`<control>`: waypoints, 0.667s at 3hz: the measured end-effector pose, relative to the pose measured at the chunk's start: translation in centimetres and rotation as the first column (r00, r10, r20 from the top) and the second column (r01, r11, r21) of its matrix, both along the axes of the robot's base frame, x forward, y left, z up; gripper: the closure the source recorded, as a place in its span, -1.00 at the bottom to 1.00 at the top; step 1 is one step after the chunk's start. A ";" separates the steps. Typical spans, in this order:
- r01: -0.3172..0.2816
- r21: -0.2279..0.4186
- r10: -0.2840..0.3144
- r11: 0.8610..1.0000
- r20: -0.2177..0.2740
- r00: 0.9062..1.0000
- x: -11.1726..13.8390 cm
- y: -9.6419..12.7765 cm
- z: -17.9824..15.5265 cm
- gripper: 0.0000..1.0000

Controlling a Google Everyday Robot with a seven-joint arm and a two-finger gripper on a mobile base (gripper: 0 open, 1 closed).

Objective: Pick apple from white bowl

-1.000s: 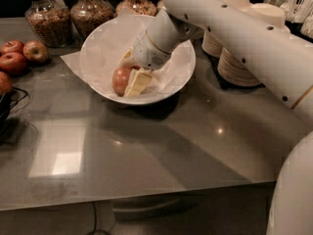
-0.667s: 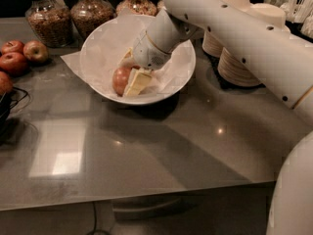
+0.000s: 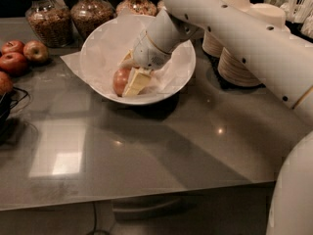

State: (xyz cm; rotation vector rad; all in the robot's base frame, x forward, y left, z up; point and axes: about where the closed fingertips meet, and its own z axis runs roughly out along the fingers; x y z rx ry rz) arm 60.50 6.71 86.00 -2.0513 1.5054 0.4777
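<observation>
The white bowl (image 3: 183,65) is large, glossy and lined with crinkled white paper; it stands at the back middle of the grey table. A red apple (image 3: 120,80) lies in its bottom, left of centre. My gripper (image 3: 132,71) reaches down into the bowl from the upper right and is right at the apple, touching or nearly touching its right side. The gripper's cream tip covers the right part of the apple. The white arm runs from the gripper across the top right of the view.
Several red apples (image 3: 19,55) lie at the table's left edge beside a dark wire basket (image 3: 10,106). Glass jars (image 3: 46,18) of granola stand behind the bowl. Stacks of small beige paper bowls (image 3: 239,62) stand to the right of it.
</observation>
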 end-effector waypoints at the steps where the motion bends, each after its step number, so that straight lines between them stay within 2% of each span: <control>1: 0.000 0.000 0.000 1.000 0.000 1.000 0.0 0.0 0.0 1.00; 2: 0.000 0.000 0.000 1.000 0.000 1.000 0.0 0.0 0.0 1.00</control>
